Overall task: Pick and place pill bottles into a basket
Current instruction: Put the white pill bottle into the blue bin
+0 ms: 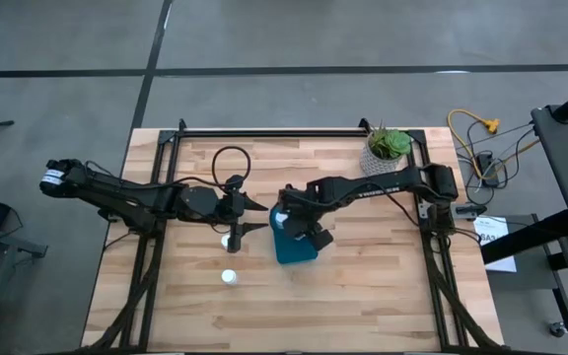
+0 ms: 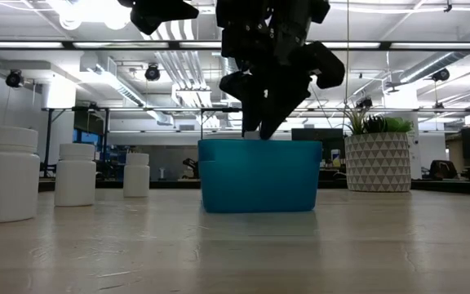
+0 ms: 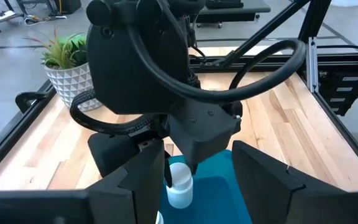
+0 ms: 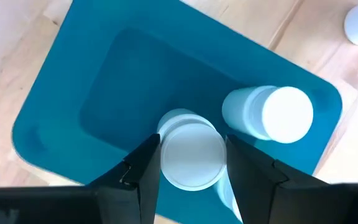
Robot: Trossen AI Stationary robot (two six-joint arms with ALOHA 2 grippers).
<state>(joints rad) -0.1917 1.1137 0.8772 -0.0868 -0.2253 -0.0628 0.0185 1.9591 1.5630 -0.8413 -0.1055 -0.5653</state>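
I see the wooden table [image 1: 363, 296] carrying the teal basket [image 1: 294, 247] near its centre. My right gripper [image 4: 190, 167] hangs over the basket, fingers clenched on a pill bottle [image 4: 191, 152]; a second bottle [image 4: 269, 112] stands inside at its 11 o'clock. My left gripper [image 1: 254, 215] waits, released, at the basket's 9 o'clock, with a loose bottle [image 1: 229, 277] at the basket's 8 o'clock.

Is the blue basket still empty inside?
No. The right wrist view shows a pill bottle already standing in the basket, and the right gripper holds another bottle over it.
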